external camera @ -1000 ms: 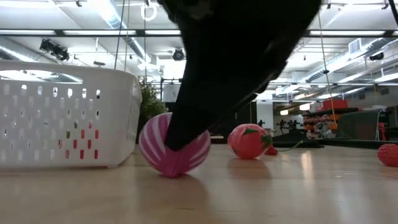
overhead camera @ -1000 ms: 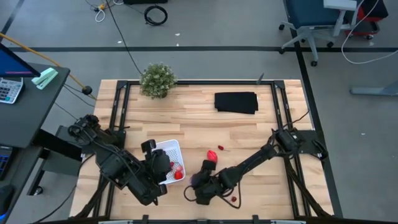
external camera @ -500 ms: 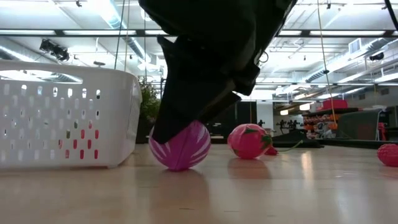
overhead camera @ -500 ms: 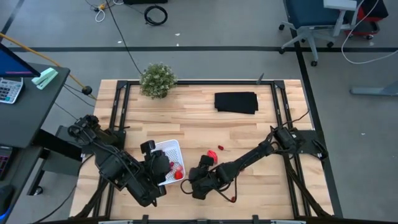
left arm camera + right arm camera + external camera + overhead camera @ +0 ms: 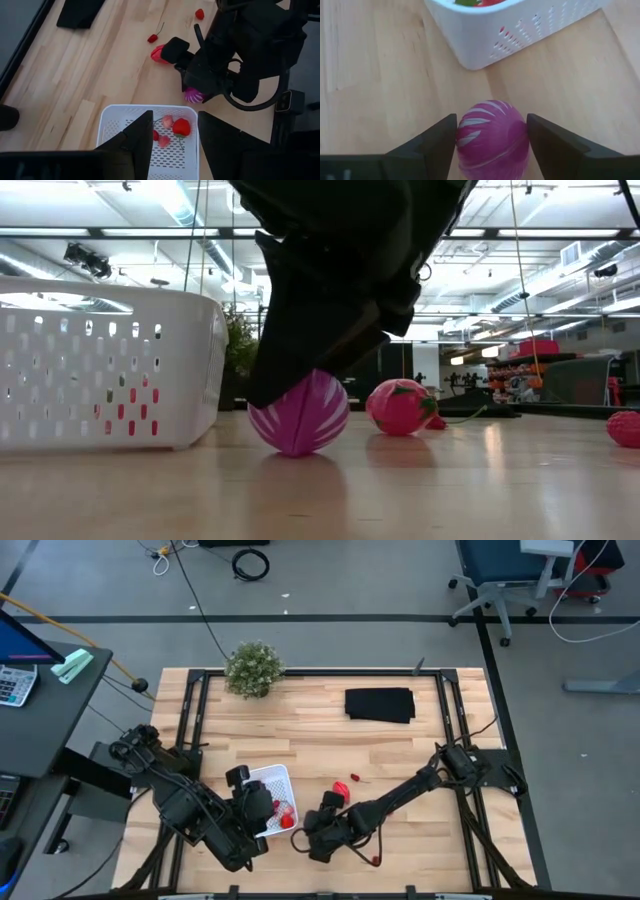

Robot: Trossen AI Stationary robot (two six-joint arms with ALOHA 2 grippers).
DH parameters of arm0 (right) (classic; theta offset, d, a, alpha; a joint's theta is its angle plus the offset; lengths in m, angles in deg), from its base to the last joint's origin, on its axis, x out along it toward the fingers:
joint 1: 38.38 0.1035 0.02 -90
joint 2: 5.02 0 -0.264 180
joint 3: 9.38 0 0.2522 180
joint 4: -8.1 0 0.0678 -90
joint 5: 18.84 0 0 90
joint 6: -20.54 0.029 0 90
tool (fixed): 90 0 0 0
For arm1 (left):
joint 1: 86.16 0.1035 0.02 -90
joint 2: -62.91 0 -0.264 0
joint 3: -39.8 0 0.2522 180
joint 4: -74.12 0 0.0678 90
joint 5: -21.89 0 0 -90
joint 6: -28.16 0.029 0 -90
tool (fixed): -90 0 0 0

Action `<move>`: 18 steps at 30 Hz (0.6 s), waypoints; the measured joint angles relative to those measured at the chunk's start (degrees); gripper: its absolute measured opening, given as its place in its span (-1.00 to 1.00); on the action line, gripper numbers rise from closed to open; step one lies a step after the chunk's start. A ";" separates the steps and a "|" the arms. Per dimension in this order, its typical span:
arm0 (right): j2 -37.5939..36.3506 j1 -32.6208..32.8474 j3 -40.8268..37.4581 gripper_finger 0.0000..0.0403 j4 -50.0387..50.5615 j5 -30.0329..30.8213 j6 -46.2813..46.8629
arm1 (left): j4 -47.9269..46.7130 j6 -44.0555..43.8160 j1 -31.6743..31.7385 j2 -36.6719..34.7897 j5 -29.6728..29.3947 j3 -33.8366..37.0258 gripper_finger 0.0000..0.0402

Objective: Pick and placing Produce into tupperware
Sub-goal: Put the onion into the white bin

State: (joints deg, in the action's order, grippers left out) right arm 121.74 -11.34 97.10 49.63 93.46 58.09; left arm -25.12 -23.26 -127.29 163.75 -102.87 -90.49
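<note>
One purple-magenta ball point(image 5: 492, 132) sits on the table point(image 5: 320, 735) between the right gripper's point(image 5: 491, 137) fingers point(image 5: 436, 140); each finger is touching or just about touching a side of it, jaws spread wide around it, so closing on it but a firm clamp isn't confirmed. Ball is on the wood in the low view, just beside the tupperware's point(image 5: 262, 780) corner.

Versus a second ago: the right gripper has shifted toward the tupperware, but the ball has moved the other way, now showing closer to the larger red oblong point(image 5: 402, 406) in the low view. Since half a second ago the high view looks unchanged; the ball only nudged slightly.

Left gripper point(image 5: 172, 137) hovers over the tupperware, jaws apart, nothing between them, same as before. A few red pieces point(image 5: 181, 127) lie inside the tupperware. Other red pieces point(image 5: 354, 778) are loose on the table beyond the right gripper, one point(image 5: 376, 860) near the front edge. Green plant point(image 5: 253, 668) and black cloth point(image 5: 380, 705) are at the far side, unmoved.
</note>
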 joint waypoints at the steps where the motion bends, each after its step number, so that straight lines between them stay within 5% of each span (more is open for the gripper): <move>1: -0.08 0.12 -0.29 0.21 -0.06 0.11 -0.08 | 0.00 -0.06 0.00 0.00 0.00 0.00 -0.19; 18: -0.20 0.16 -5.91 0.23 -2.14 0.03 2.07 | -0.11 -0.08 0.00 0.04 0.02 0.02 -0.19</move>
State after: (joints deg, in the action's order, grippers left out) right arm 121.54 -11.18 91.19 47.49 93.49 60.16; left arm -25.22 -23.35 -127.29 163.80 -102.85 -90.47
